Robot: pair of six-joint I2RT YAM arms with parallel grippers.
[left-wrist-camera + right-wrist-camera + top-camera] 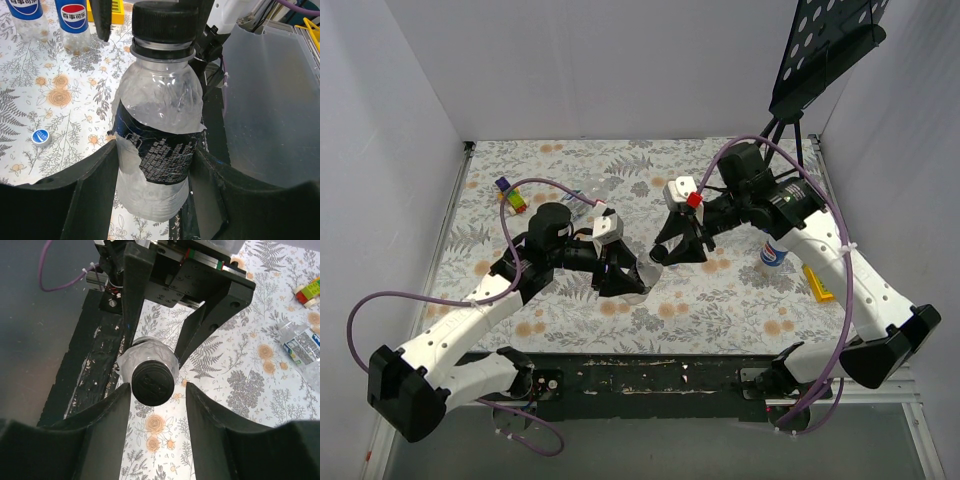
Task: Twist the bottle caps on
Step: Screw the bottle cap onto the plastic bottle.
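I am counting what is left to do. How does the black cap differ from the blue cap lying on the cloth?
The black cap sits on the neck of the dark-labelled bottle; the blue cap lies loose on the floral cloth. The black cap is all black; the blue cap bears a white mark. Both are round screw caps.

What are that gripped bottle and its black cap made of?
The bottle looks like thin clear plastic: glossy, see-through, dented. Its label seems printed film, torn at one edge. The black cap seems stiffer opaque plastic, with a dull, matte surface.
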